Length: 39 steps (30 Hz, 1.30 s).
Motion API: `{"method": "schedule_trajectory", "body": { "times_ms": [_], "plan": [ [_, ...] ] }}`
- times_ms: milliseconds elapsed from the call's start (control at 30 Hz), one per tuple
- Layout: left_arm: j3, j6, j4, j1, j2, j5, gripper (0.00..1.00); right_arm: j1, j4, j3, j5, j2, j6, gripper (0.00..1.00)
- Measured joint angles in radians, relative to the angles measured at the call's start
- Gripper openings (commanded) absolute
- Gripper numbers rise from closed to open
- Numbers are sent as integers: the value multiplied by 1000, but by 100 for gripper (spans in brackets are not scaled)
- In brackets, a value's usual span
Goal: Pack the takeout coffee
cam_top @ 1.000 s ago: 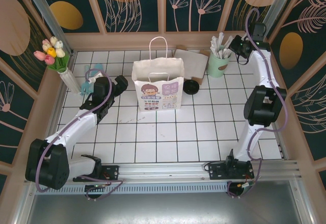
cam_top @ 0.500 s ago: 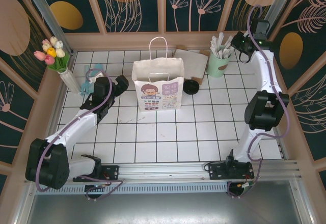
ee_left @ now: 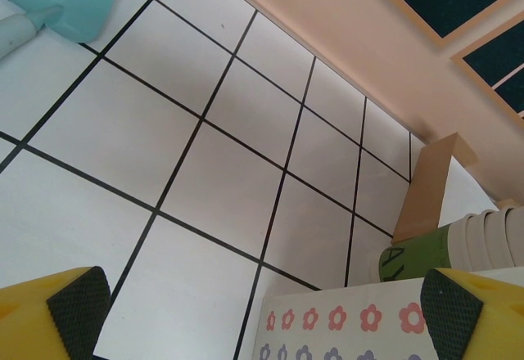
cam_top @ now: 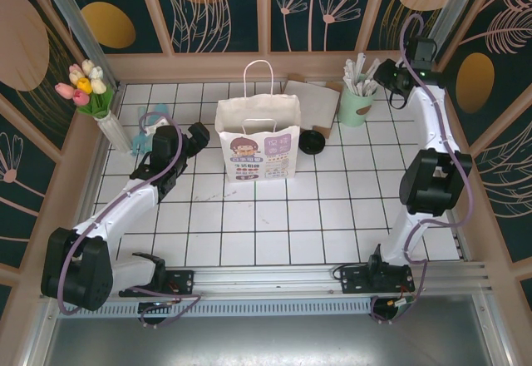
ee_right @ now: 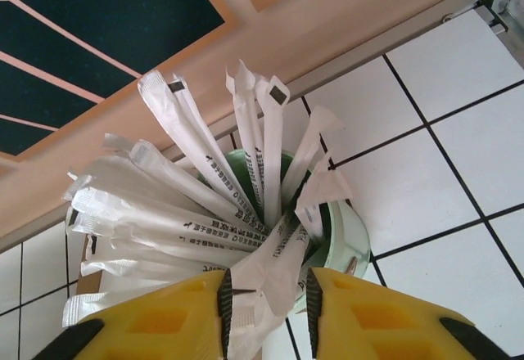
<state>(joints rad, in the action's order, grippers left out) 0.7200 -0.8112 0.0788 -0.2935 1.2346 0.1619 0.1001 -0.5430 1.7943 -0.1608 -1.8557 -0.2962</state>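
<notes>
The takeout coffee (cam_top: 312,141), a small dark cup with a black round top, stands on the tiles just right of the white paper bag (cam_top: 258,140). My left gripper (cam_top: 199,136) sits at the bag's left side, open wide, its pads (ee_left: 78,303) far apart. In the left wrist view the bag's flowered wall (ee_left: 352,327) lies between them, and a dark-green cup wall (ee_left: 413,255) peeks past it. My right gripper (cam_top: 385,75) hovers over the mint-green cup of wrapped straws (cam_top: 356,104). Its jaws (ee_right: 268,294) stand narrowly open with straw wrappers (ee_right: 274,266) in the gap.
A flat brown cardboard piece (cam_top: 314,102) lies behind the bag. A vase of tulips (cam_top: 86,87) and a light-blue object (cam_top: 143,143) stand at the left. Wooden walls close in the tiled floor (cam_top: 274,216).
The right arm's wrist has shifted slightly toward the back wall over the straw cup, and its elbow has moved a little nearer. The left arm and the bag stay put.
</notes>
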Motion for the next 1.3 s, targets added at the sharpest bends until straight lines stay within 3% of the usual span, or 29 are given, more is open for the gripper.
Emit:
{"method": "schedule_trajectory", "body": {
  "times_ms": [400,700,1100,1133,1233,1300],
  "plan": [
    [0,0,0,0,1,-5,99,-2,12,-63,-15,21,-5,20],
    [0,0,0,0,4,-8,99,-2,23,-62,-51,21,-10,0],
    [0,8,0,0,6,-23,99,-4,55,-118,-41,146,7,0],
    [0,11,0,0,6,-23,99,-4,56,-124,-38,155,11,2],
    [0,23,0,0,6,-23,99,-4,59,-135,-27,163,31,25],
    [0,28,0,0,6,-23,99,-4,64,-150,-23,163,53,27]
  ]
}}
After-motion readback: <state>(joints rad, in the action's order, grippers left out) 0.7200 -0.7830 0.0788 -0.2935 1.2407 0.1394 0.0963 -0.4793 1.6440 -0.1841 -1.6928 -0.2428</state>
